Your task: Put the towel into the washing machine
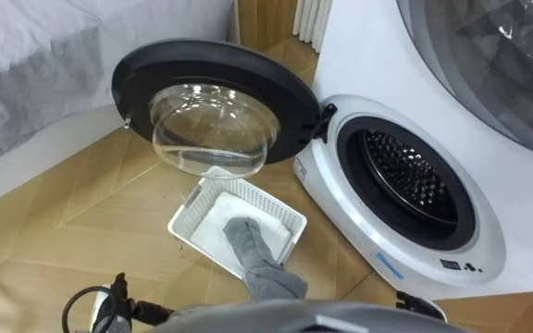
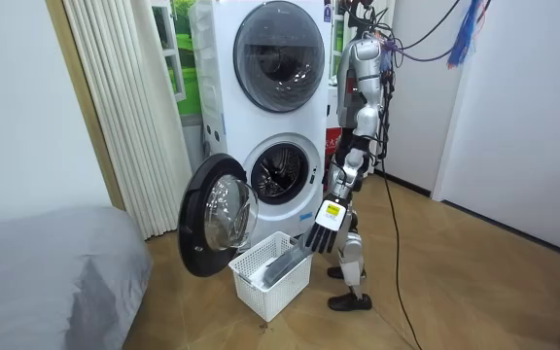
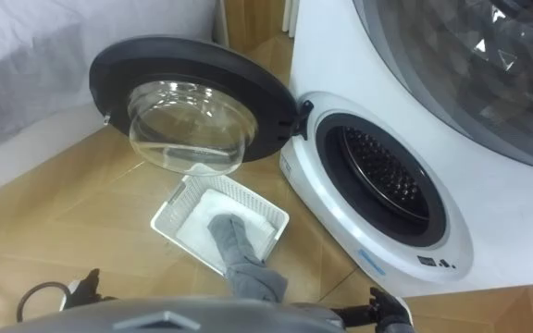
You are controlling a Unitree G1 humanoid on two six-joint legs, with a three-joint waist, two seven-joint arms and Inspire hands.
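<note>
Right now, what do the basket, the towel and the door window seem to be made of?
Basket: white plastic, likely; stiff moulded lattice walls. Towel: soft grey cloth; it lies limp and creased. Door window: clear glass or plastic, unclear which; glossy, see-through bowl.

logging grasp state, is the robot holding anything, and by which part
No, neither hand is holding anything: the left hand is down at the end of the towel that drapes over the basket rim, but it is open.
</note>
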